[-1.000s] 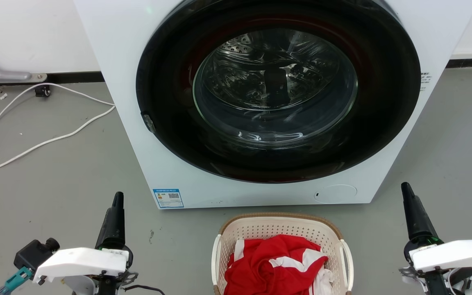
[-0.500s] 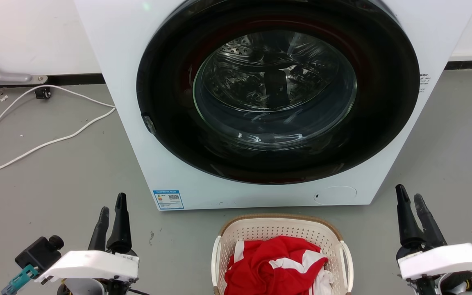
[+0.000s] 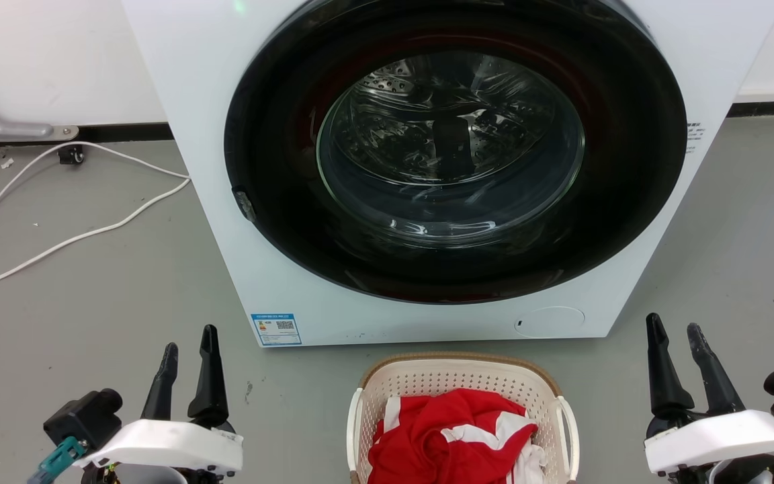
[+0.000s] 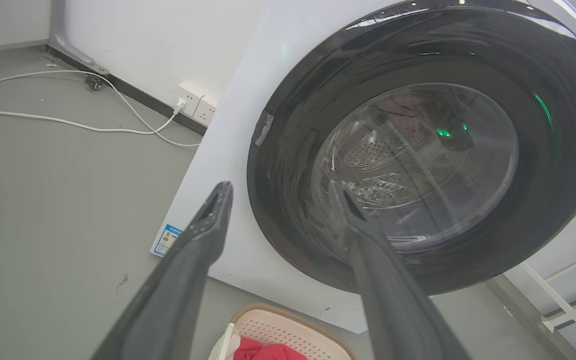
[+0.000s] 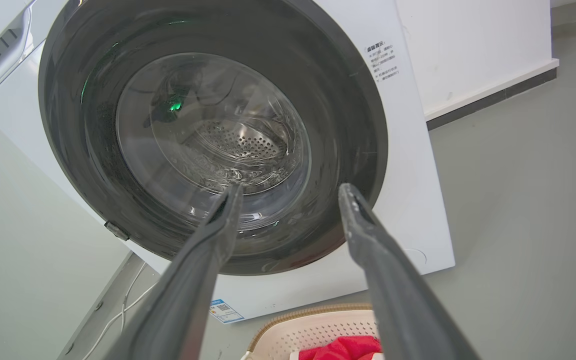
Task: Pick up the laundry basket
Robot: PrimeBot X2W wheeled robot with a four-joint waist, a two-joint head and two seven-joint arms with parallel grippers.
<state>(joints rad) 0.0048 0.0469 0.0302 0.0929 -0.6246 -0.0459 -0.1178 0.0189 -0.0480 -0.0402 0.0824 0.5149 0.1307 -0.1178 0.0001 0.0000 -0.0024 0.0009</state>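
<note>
Basket [image 3: 457, 378] with red clothes [image 3: 447, 433] sits on the floor [image 3: 91, 282] by the washing machine [image 3: 192, 101], midway between your left tool [image 3: 190, 338] and right tool [image 3: 673, 322], both open and empty, so you can grab its side handles [image 3: 570, 430].

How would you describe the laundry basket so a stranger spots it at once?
Find the big white washing machine with the dark round door. On the floor just before it sits the laundry basket. It alone is cream, perforated, brown-rimmed, holding red-and-white cloth.
</note>
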